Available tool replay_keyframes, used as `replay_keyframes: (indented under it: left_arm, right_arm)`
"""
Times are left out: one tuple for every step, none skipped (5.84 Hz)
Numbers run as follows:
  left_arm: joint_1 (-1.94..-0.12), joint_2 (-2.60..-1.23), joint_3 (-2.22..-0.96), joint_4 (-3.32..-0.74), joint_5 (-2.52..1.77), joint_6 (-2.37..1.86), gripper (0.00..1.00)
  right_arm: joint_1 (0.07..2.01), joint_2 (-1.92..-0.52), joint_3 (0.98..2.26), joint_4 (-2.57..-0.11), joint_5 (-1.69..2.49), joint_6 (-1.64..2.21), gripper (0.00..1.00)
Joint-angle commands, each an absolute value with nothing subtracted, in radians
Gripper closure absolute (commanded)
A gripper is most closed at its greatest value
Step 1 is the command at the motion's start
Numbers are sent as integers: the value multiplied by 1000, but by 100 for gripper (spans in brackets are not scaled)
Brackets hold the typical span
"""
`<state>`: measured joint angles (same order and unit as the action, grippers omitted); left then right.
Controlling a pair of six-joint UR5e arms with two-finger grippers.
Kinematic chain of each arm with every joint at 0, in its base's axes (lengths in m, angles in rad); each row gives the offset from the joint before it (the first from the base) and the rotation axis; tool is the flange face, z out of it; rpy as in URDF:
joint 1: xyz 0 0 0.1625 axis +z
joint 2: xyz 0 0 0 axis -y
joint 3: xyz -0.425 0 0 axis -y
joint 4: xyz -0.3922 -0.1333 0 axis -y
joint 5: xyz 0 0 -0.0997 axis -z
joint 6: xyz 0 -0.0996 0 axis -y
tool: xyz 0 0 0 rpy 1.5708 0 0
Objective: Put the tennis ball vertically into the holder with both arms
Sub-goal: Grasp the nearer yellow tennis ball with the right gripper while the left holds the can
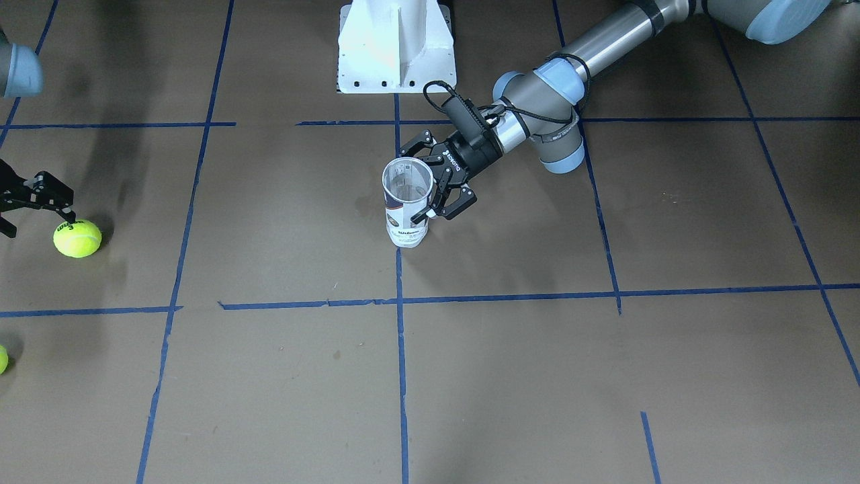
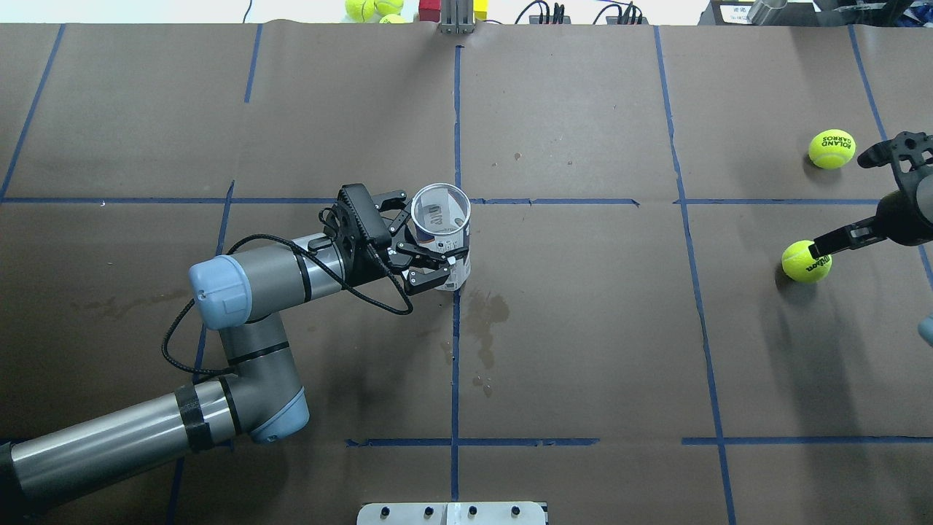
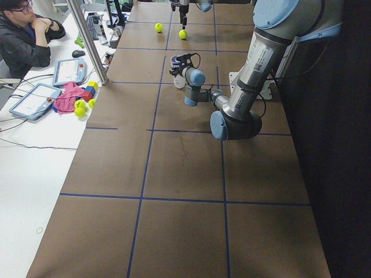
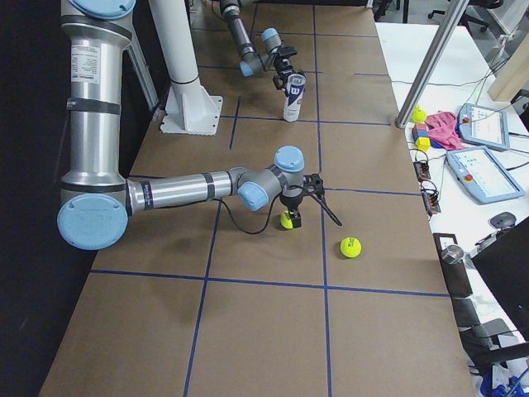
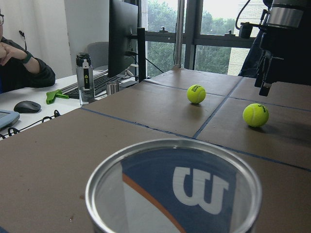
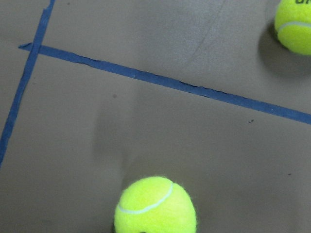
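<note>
Holder [image 5: 173,191]: rim fills bottom of left wrist view, white W on navy seen through open mouth. Clear tube, stands upright on table [image 1: 672,376], mouth up, base on a blue tape line [image 1: 402,376] near table centre, near white pedestal [image 1: 396,47].

Left gripper [image 2: 430,237]: comes in sideways, jaws spread wide round tube near its top, one finger each side against wall; clamped on holder. Left arm [image 2: 291,266] low over table, elbow bent.

Tennis ball [image 2: 807,261], Wilson print: on table at right arm's end, well apart from holder.

Right gripper [image 2: 849,205]: jaws wide apart, gripping nothing; one fingertip [image 2: 822,249] hovers above tennis ball, other finger points toward 2nd ball.

2nd ball [image 2: 831,148], ROLAND GARROS print: near 1st, not touching.

Misc.: dark stain [image 2: 487,310] on brown paper just beside holder base; more balls [image 2: 372,9] at far table edge; person [image 3: 26,35] seated at side desk w/ tablets [image 3: 69,69].
</note>
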<state>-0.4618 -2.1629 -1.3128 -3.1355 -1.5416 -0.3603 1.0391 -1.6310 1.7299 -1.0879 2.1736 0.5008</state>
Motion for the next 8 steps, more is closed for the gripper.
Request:
replay_keyframes:
  left_arm:
    - [-462,-2164,-1312,-3135,-1542,-356,15]
    - [-462,-2164,-1313,-3135,-1542,-356,15]
    - [-462,-2164,-1312,-3135,-1542,-356,15]
    - [-462,-2164,-1312,-3135,-1542,-356,15]
    - [-462,-2164,-1313,-3135,-1542,-354,15]
    - [-462,-2164,-1312,-3135,-1542,-354,15]
    - [-462,-2164,-1313,-3135,-1542,-354,15]
    - [-462,-2163,-1313,-3137,-1542,-354,15]
  right_arm:
    - [1000,-1602,1695,-1088,2158,500,0]
    - [979,-1591,1672,-1088,2129,502,0]
    - [971,-1591,1657,-1088,2126,500,0]
    - [954,-1591,1640,-1088,2120,500,0]
    - [947,-1585,1631,-1088,2118,502,0]
    - [945,-1569,1623,-1088,2117,503,0]
    - [945,-1546,1615,-1091,2117,496,45]
    - [945,-1546,1621,-1091,2121,494,59]
